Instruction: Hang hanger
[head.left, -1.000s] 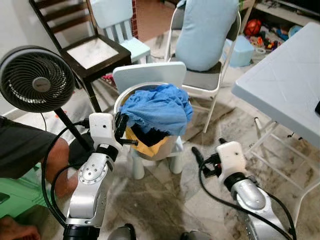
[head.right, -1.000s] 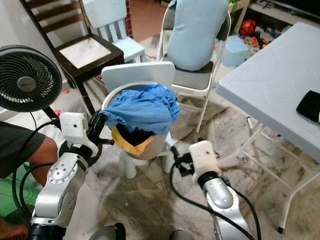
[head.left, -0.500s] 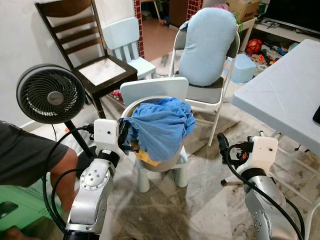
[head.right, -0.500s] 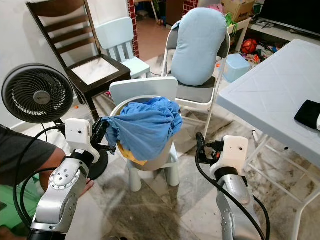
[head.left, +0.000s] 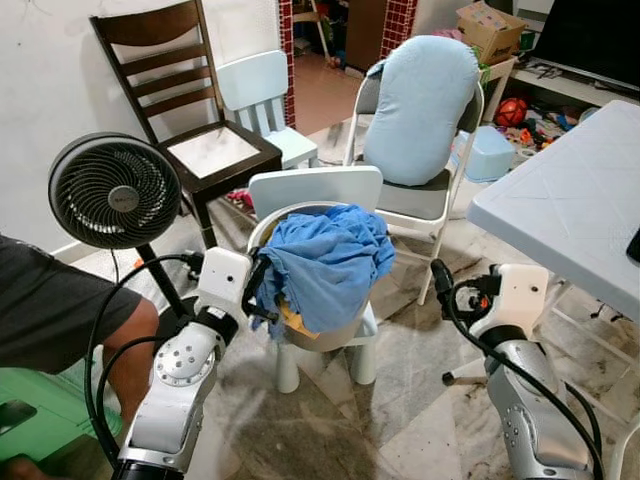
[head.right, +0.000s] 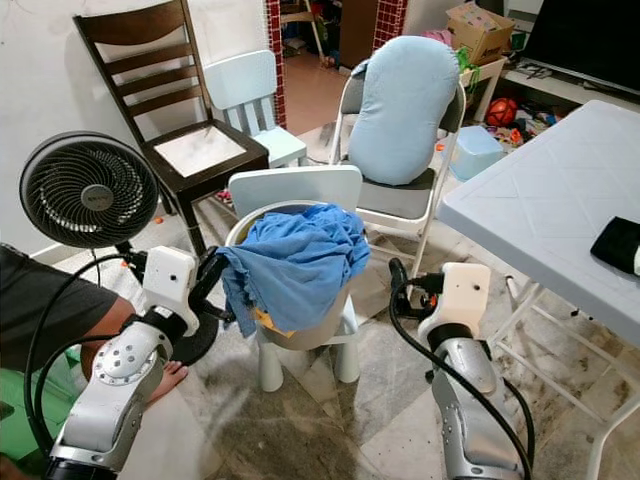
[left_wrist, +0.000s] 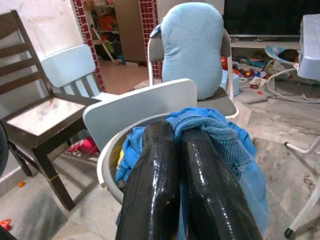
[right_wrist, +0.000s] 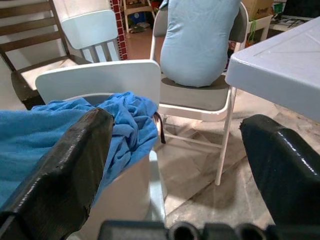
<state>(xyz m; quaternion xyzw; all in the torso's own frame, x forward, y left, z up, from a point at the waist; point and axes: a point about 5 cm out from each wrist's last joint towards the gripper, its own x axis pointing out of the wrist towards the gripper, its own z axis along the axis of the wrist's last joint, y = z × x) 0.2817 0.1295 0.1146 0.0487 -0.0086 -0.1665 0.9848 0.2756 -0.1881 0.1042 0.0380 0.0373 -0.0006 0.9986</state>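
Centre frame, a white basket (head.left: 262, 228) sits on a small white chair (head.left: 316, 190), a blue cloth (head.left: 330, 262) heaped over its rim. The left gripper (head.left: 262, 292) is at the cloth's left edge, fingers (left_wrist: 155, 200) pressed together; whether they pinch fabric, I cannot tell. The right gripper (head.left: 447, 290) hangs right of the chair, fingers (right_wrist: 60, 180) spread wide, holding nothing. Fan (head.left: 115, 191) at left, table (head.left: 570, 200) at right, a person's leg (head.left: 60, 320) lower left. The hanger: cannot make one out.
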